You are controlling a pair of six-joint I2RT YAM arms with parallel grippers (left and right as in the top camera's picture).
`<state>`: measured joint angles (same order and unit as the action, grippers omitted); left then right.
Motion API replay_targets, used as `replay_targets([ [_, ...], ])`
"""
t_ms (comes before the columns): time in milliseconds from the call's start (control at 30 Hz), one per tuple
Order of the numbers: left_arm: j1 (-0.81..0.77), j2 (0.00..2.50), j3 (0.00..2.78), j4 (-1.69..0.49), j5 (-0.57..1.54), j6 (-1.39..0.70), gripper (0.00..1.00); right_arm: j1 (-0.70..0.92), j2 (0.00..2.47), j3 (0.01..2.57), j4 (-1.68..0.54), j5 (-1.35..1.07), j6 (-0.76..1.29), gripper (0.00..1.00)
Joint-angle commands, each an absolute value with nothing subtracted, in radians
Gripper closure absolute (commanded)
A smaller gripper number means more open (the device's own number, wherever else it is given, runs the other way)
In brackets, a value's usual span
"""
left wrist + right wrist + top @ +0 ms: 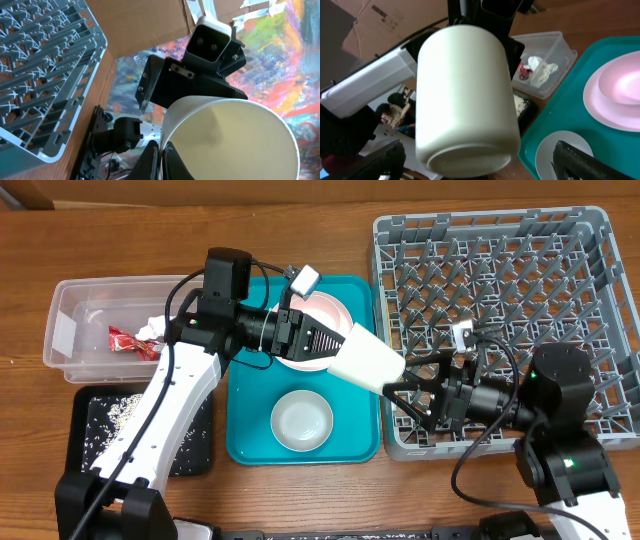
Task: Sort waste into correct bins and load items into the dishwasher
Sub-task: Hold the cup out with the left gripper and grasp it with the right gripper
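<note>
- The cup point(365, 360) hangs in the air on its side, above the gap between the teal tray point(250, 440) and the rack point(500, 260). Its base points toward the rack.
- It looks stiff, with plain, smooth, slightly glossy walls and no handle. I judge it light and likely slippery. I cannot tell whether it is ceramic or plastic, so it is best treated as breakable.
- The left gripper point(318, 343) is clamped on the cup's rim. In the left wrist view the fingers point(152, 157) pinch the wall at the mouth. That is a thin hold on a smooth edge.
- The right gripper point(405, 395) is spread wide at the base end, one finger on each side of the cup. Neither finger appears to touch it.
- The surest grasp would be across the round body near the base, squeezed evenly so the cup cannot squirt out.
- The pink bowl point(335, 315) and white bowl point(302, 420) sit on the teal tray.
- The tub point(70, 300) holds the wrapper point(128, 340) and napkin point(152, 330). The black tray point(85, 405) holds rice point(110, 415).
- No brand, label or readable writing shows on the cup.
</note>
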<state>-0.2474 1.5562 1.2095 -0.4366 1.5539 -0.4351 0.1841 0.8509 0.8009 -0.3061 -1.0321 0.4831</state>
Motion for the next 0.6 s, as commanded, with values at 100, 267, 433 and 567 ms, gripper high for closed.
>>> replay_targets([
  [100,-0.251,1.56,1.213,-0.417,1.58,-0.434,0.96,0.196,0.883,0.821,-0.202,-1.041,0.577,0.08],
  [267,-0.251,1.56,1.213,-0.4,1.579,-0.434,0.96,0.231,0.885,0.821,-0.131,-1.041,0.63,0.13],
  [433,-0.251,1.56,1.213,-0.384,1.579,-0.434,0.96,0.284,0.888,0.821,-0.117,-1.017,0.63,0.17],
  [567,-0.251,1.56,1.213,-0.384,1.58,-0.434,0.96,0.321,0.896,0.821,-0.116,-0.957,0.629,0.18],
])
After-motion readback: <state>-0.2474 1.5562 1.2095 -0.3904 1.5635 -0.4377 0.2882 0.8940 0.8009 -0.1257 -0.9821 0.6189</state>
